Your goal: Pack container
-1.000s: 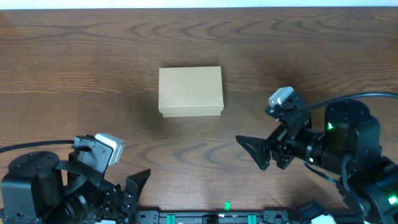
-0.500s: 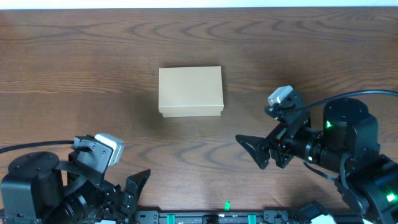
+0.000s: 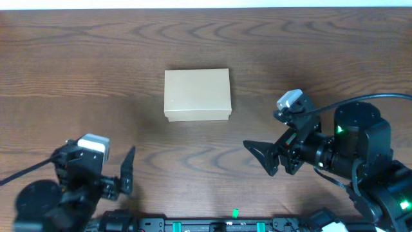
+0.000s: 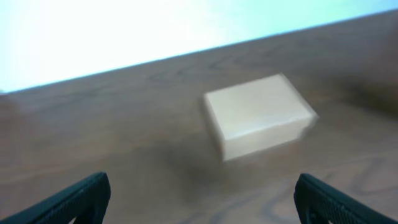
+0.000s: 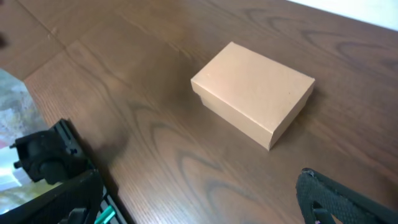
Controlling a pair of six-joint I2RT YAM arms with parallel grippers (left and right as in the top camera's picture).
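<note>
Fingers (image 4: 87, 196) of the left gripper (image 4: 202, 186) stand wide apart and hold nothing, and so do those of the right gripper (image 3: 262, 158). Both hover over the dark brown wood-grain table (image 3: 322, 58) on the robot's side of the small rectangular tan cardboard container (image 3: 197, 93). One is off to each side of it, well apart from it. That container lies flat with its lid closed.

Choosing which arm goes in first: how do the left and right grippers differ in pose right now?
Left gripper sits front-left of the container, right gripper front-right. Left gripper aims away from the robot, right gripper aims leftward. Both are open, empty, off the closed container.
</note>
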